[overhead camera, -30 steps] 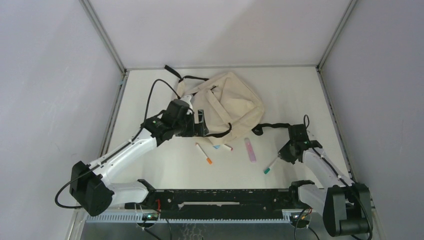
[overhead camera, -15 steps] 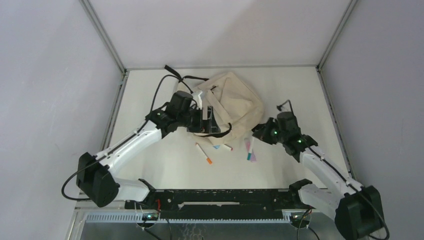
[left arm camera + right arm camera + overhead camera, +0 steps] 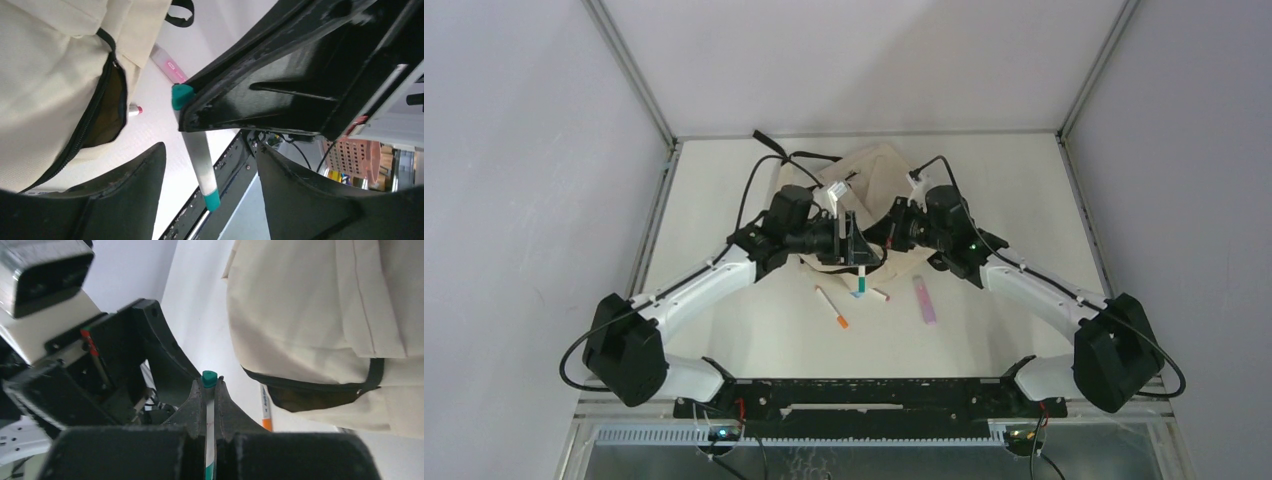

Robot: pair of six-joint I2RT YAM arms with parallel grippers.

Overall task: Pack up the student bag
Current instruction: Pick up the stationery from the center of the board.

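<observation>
The right gripper (image 3: 210, 385) pinches a teal-capped marker (image 3: 209, 378) close to the left gripper (image 3: 209, 150), whose jaws stand spread, beside the unzipped student bag (image 3: 45, 55).

Matt cloth against smooth plastic, all on a matt white worktop (image 3: 694, 200).
Student bag (image 3: 45, 60): cream woven cloth, coarse weave visible, matt, soft creases; zip trim (image 3: 97, 112) black and dull; strap (image 3: 769, 146) nr far edge is black webbing. Teal-capped pen (image 3: 199, 155): smooth white plastic barrel w/ slight sheen, teal plastic caps. Right fingers (image 3: 280, 95): hard black plastic, semi-gloss, scuffed and dusty along edges. Left fingers (image 3: 115, 200): black plastic, duller, fine grain. Pink pen (image 3: 167, 66): translucent glossy plastic. Orange-tipped pen (image 3: 832, 308), mid worktop toward near edge: white plastic. Arm shells (image 3: 694, 288): glossy white plastic. Enclosure rails (image 3: 629, 70): pale metal, dull sheen.
</observation>
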